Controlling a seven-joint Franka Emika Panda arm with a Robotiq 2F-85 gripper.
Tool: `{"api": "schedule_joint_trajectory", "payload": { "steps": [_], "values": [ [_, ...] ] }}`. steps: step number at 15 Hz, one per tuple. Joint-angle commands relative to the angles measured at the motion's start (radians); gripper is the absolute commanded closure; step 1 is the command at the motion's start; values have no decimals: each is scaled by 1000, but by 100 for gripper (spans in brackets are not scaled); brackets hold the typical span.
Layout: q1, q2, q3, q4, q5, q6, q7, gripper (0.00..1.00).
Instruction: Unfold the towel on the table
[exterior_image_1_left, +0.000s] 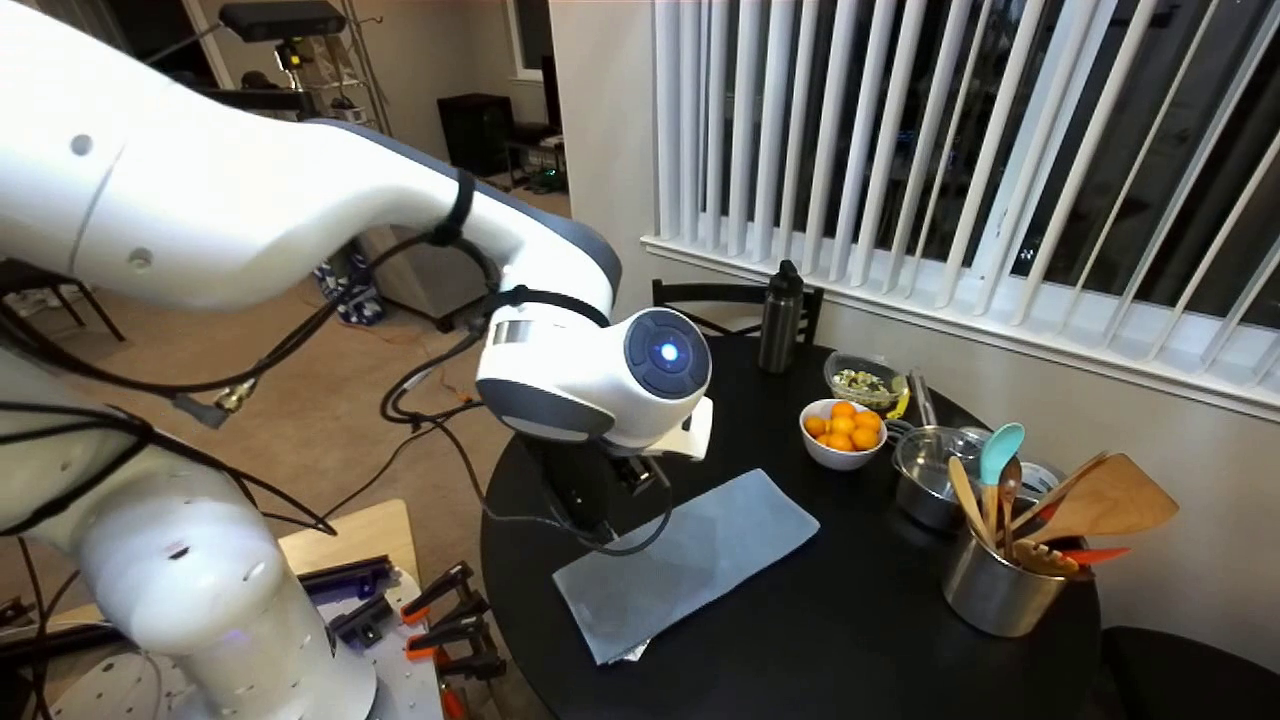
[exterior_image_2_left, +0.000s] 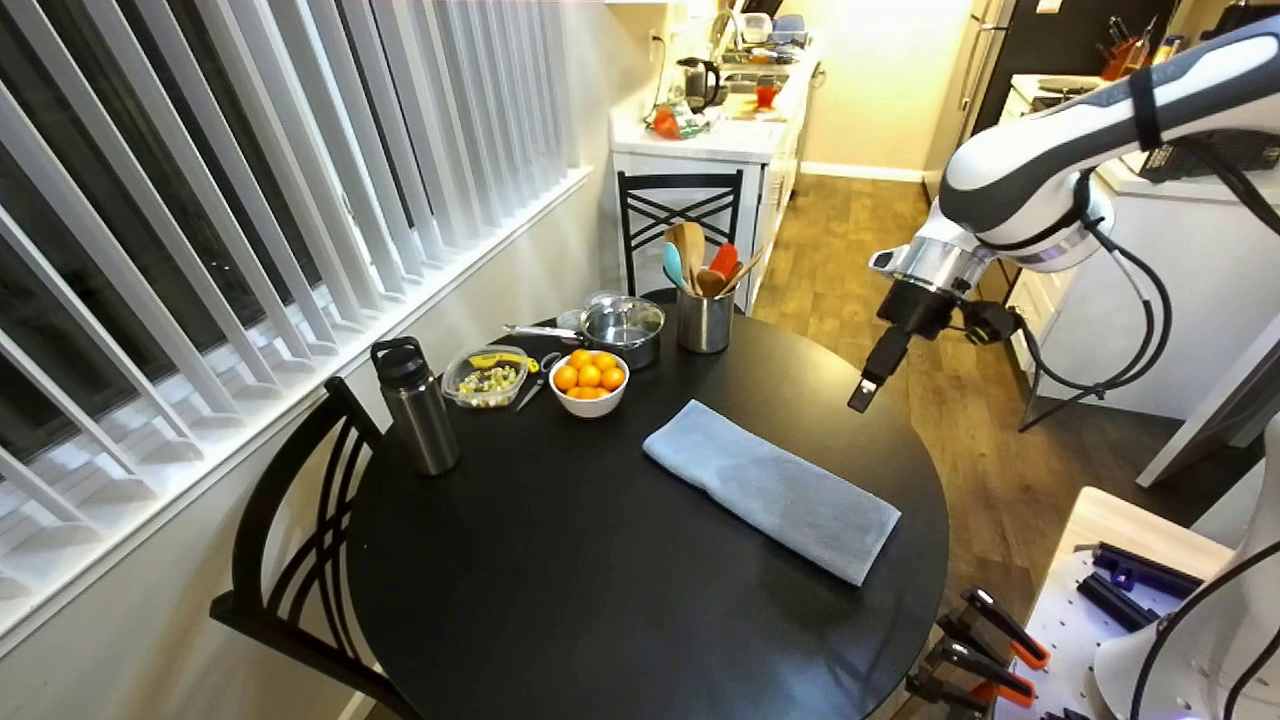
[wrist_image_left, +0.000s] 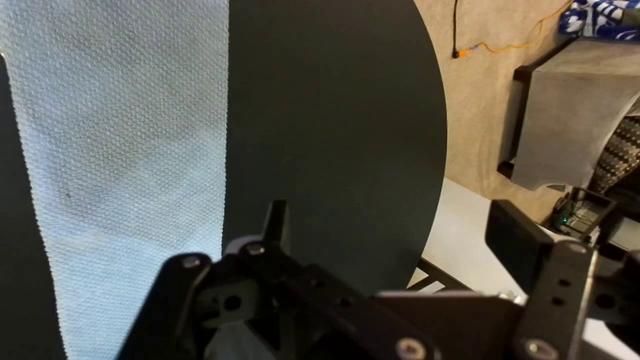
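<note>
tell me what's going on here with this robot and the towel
A robot arm seems set to unfold the grey-blue towel, which lies on the round black table as a long strip, apparently folded. Its end effector hangs open and empty, apart from the towel, so nothing is being handled right now. A white bowl of oranges sits on the table.

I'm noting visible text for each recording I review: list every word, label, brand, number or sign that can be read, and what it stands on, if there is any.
None: no text can be read in any of the three views.
Whitish bit at a corner of the towel: too small to tell whether it carries print.
Metal bottle: no lettering legible.
</note>
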Motion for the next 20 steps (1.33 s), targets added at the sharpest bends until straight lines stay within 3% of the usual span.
{"api": "schedule_joint_trajectory", "payload": {
  "steps": [1,7,9,12,13,14,16,20],
  "values": [
    [-137,62,135,23,68,-35,-55,0],
    [-166,102,175,42,88,-19,-64,0],
    [-263,183,208,87,143,-43,-116,0],
    [-366,366,244,172,254,-93,-297,0],
    [-290,420,165,201,260,-106,-356,0],
    [-423,477,296,232,277,-127,-398,0],
    [-473,592,370,312,274,-138,-458,0],
    [-557,746,499,451,233,-70,-418,0]
  ]
}}
